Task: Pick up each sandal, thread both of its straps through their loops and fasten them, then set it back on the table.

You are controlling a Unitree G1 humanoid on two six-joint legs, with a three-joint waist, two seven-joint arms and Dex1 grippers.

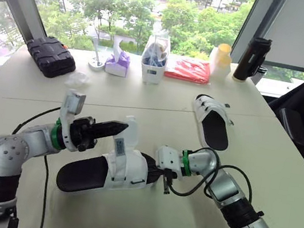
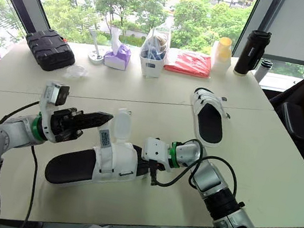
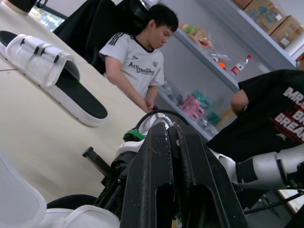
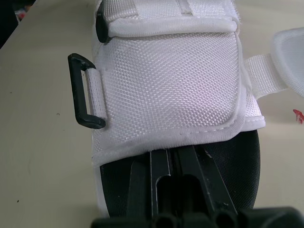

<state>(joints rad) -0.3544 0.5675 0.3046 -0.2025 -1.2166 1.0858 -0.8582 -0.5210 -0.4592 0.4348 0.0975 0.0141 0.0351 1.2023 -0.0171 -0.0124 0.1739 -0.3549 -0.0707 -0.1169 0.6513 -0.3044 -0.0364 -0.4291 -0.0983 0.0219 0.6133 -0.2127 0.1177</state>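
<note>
The near sandal (image 1: 102, 171), black sole with a white upper, lies at the table's front. One of its white straps (image 1: 131, 133) stands up loose. My left gripper (image 1: 126, 126) is shut, its tips in the air, clear of that strap, and I see nothing held between the fingers. My right gripper (image 4: 172, 154) is shut, its fingers pushed under the white upper and lying on the black footbed. A black loop (image 4: 83, 90) hangs free at the upper's side. The second sandal (image 1: 214, 124) lies flat further back on the right, also in the left wrist view (image 3: 52, 71).
Along the far edge stand a black case (image 1: 50, 56), a purple tissue pack (image 1: 118, 62), a white bin (image 1: 155, 59), a red packet (image 1: 189, 71), a yellow-capped bottle (image 1: 221, 61) and a black flask (image 1: 252, 59). Two people (image 3: 137, 66) sit beyond the table's right side.
</note>
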